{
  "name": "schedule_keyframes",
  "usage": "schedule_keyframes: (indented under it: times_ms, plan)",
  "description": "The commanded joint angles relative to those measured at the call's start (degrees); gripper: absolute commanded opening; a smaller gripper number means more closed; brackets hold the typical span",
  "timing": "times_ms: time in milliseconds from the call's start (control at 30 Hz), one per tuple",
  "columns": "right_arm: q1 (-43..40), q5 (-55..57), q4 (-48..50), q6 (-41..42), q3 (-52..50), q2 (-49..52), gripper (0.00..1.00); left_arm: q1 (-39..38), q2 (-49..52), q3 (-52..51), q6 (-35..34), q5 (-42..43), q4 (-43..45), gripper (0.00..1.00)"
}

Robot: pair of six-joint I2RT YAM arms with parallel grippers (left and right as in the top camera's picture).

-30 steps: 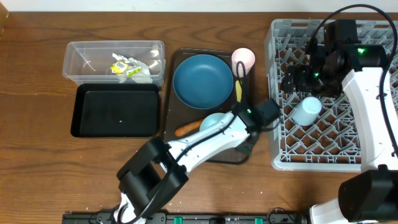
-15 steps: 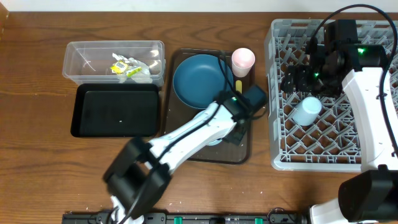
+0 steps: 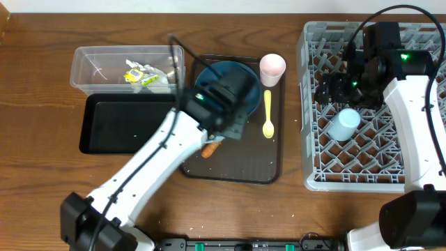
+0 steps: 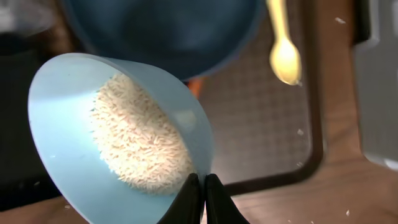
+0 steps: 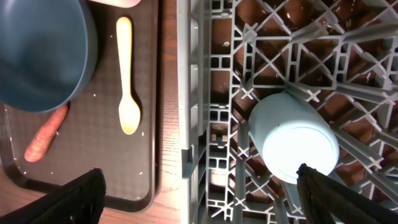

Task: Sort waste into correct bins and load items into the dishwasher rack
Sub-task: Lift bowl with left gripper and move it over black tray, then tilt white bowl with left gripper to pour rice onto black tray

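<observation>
My left gripper (image 4: 202,199) is shut on the rim of the pale-blue bowl (image 4: 118,130), which is tilted and holds white rice (image 4: 140,140). In the overhead view the left gripper (image 3: 223,104) hangs over the dark blue plate (image 3: 209,73). The orange carrot (image 3: 209,148) and the yellow spoon (image 3: 267,113) lie on the brown serving tray (image 3: 244,160). The pink cup (image 3: 272,68) stands at the tray's back right. My right gripper (image 5: 199,193) is open and empty above the grey rack (image 3: 376,174), near the light blue cup (image 5: 298,143) lying in it.
The clear tub (image 3: 90,70) at the back left holds crumpled paper with yellow scraps (image 3: 143,74). The shallow black tray (image 3: 129,124) sits in front of it. The rack's left wall (image 5: 186,93) borders the serving tray.
My left arm has carried the bowl from the front of the serving tray back and to the left, over the blue plate. The right arm has not moved.
</observation>
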Motion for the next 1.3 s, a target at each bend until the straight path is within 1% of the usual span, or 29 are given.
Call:
schedule_keyframes:
  times_ms: [0, 267, 333, 500, 567, 700, 900, 1133, 1267]
  plan:
    - [-0.8, 0.1, -0.1, -1.2, 1.2, -1.0, 0.96, 6.5, -1.1, 1.4, 1.2, 3.7, -0.7, 0.06]
    - [-0.8, 0.1, -0.1, -1.2, 1.2, -1.0, 0.96, 23.5, -1.1, 1.4, 7.1, 15.7, -1.1, 0.06]
    - [-0.8, 0.1, -0.1, -1.1, 1.2, -1.0, 0.96, 29.0, -1.1, 1.0, 9.6, 20.3, -1.3, 0.06]
    - [-0.8, 0.1, -0.1, -1.2, 1.2, -1.0, 0.96, 39.2, -0.9, -0.9, 13.9, 29.5, -1.3, 0.07]
    - [-0.6, 0.1, -0.1, -1.2, 1.2, -1.0, 0.96, 43.4, -0.5, -1.6, 15.9, 33.6, -1.3, 0.06]
    - [-0.3, 0.1, -0.1, -1.1, 1.2, -1.0, 0.96, 50.0, 0.5, -2.3, 18.3, 41.5, -1.2, 0.06]
    - [-0.3, 0.1, -0.1, -1.2, 1.2, -1.0, 0.96, 56.6, 3.2, -3.2, 20.5, 49.5, -1.2, 0.06]
    - [-0.3, 0.1, -0.1, -1.2, 1.2, -1.0, 0.97, 60.2, 7.8, -5.7, 23.6, 57.7, -1.3, 0.06]
    - [-0.3, 0.1, -0.1, -1.2, 1.2, -1.0, 0.96, 61.8, 11.0, -6.3, 24.3, 60.9, -1.3, 0.06]
